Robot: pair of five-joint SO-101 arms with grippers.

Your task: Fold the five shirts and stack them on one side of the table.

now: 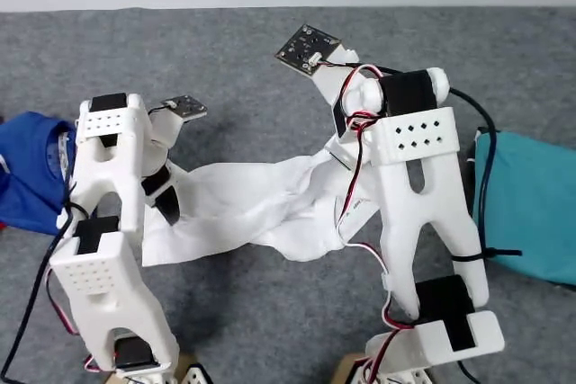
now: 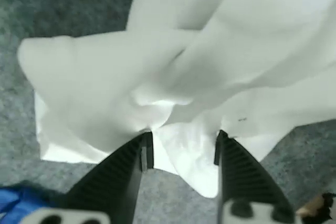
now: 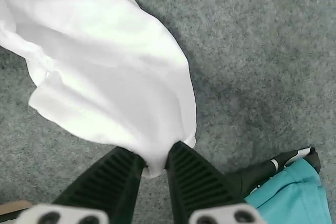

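Shirt [image 3: 105, 66] pinched between right fingers [image 3: 195, 181]

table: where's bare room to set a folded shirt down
Bare grey table runs along the far edge beyond the white shirt, plus a smaller near patch between the arm bases. Crowded: centre, blue shirt left, teal shirt right.

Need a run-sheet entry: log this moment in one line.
right gripper: shut on white shirt | left gripper: open, astride shirt | blue shirt: by left arm | teal shirt: by right arm
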